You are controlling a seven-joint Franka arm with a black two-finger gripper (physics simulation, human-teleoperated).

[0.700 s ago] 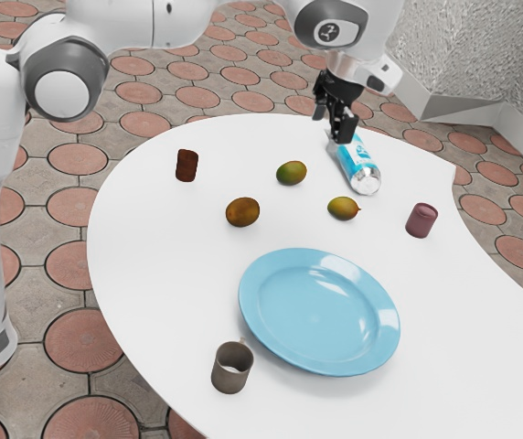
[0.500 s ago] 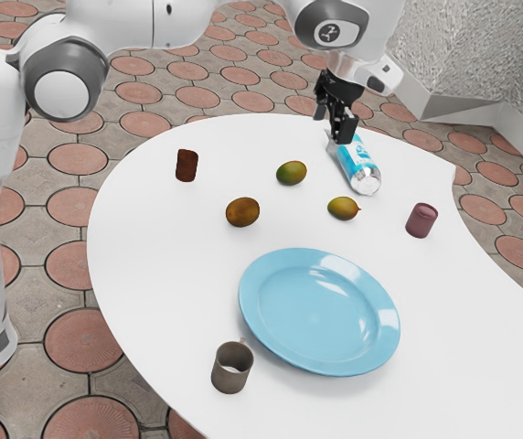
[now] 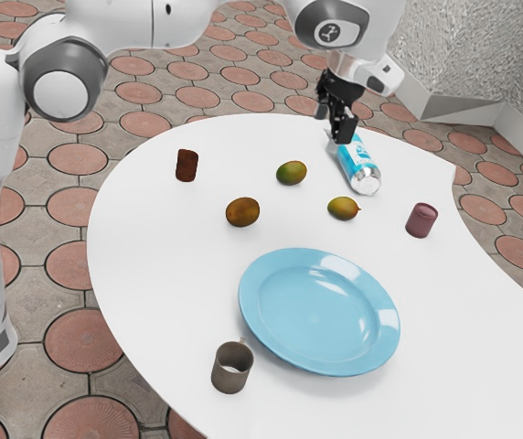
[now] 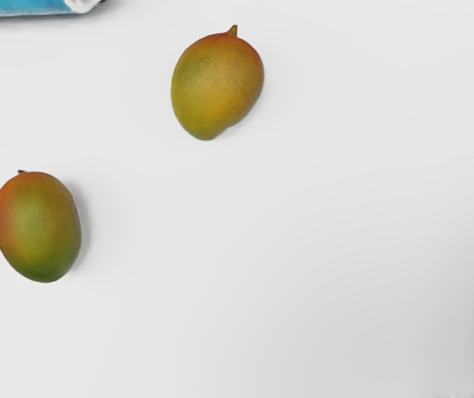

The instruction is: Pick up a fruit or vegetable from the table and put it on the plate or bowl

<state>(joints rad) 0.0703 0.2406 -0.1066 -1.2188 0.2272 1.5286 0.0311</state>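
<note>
The rear mango [image 3: 291,172], small mango [image 3: 343,208] and brownish mango [image 3: 242,211] lie on the white bench [image 3: 152,265], apart from the blue plate [image 3: 319,311]. Around them are a fallen water bottle [image 3: 357,165], brown can [image 3: 186,165], maroon cup [image 3: 421,219] and grey mug [image 3: 232,367]. The claw [image 3: 339,131], open or closed I cannot tell, hangs over the bottle's far end, at about the same height as before; nothing has moved.

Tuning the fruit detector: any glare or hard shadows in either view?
Exterior view: pale glare patches on the blue plate; the white table is evenly lit, with no hard shadows. Wrist view: the yellower mango and the redder mango cast only thin soft shadows, and there is no glare on them.
</note>
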